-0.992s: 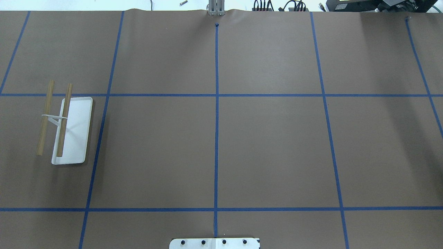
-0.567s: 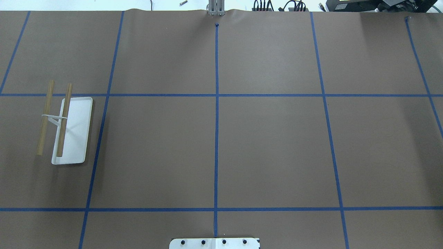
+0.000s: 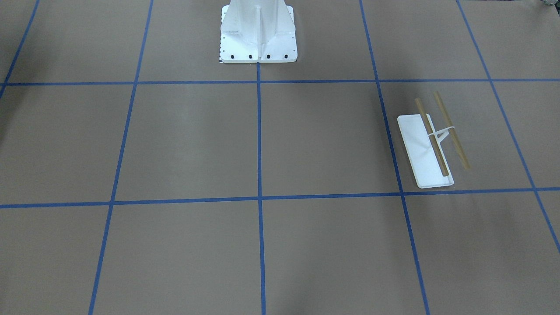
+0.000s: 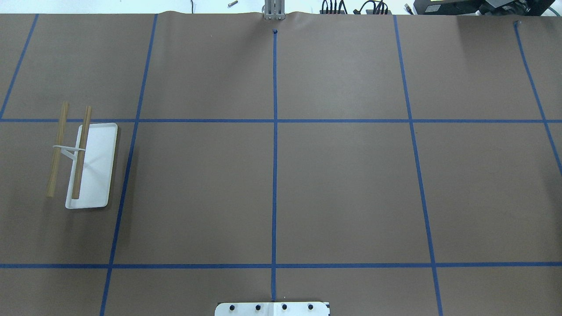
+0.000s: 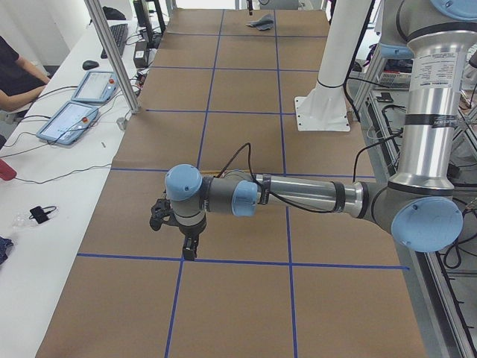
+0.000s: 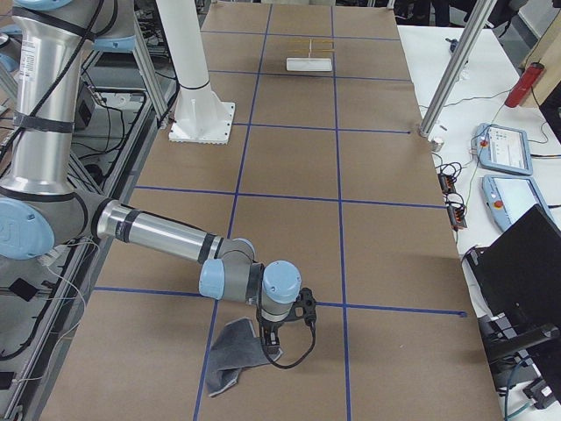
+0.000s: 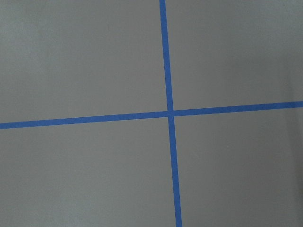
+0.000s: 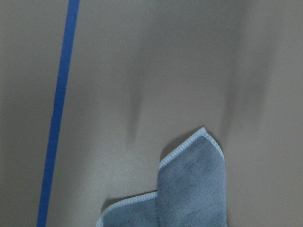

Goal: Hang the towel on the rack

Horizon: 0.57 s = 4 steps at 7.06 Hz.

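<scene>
Towel (image 6: 230,358) lies rumpled, grey face up, at the table's right end, with one hemmed corner folded over. Rack (image 4: 99,166) stands well apart, at the left end. Right gripper (image 6: 270,344) hangs at the towel's edge, left gripper (image 5: 188,250) over bare paper; opening of either: cannot tell. Cloth judged light, limp, non-slippery. Pinch the raised hemmed corner.
</scene>
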Available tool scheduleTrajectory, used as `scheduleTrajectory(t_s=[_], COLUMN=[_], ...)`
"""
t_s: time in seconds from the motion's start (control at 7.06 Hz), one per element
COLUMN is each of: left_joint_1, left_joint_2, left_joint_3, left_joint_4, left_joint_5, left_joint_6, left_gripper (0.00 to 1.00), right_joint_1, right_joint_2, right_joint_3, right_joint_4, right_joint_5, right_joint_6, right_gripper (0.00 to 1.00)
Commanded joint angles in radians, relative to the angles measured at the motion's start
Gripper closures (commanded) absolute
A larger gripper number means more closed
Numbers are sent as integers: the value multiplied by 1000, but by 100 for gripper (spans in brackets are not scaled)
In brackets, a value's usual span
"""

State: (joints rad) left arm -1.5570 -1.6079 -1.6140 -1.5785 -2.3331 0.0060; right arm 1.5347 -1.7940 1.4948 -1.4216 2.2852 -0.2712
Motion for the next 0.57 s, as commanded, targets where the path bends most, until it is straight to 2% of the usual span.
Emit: scheduleTrajectory(t_s=[0.0,0.43], left_joint_1=[0,0], left_joint_2=[-4,-10], left_joint_3=[0,-1], left_joint_4=[0,0], left_joint_5=[0,0], left_joint_6=[0,-1], left_gripper=[2,2], right_joint_1=[-5,-33], right_joint_2=[-39,-38], right_joint_3=[-25,-76], right_joint_4=[1,49], right_joint_5=[-10,-129], right_joint_6=[-86,-117], right_gripper=[0,0])
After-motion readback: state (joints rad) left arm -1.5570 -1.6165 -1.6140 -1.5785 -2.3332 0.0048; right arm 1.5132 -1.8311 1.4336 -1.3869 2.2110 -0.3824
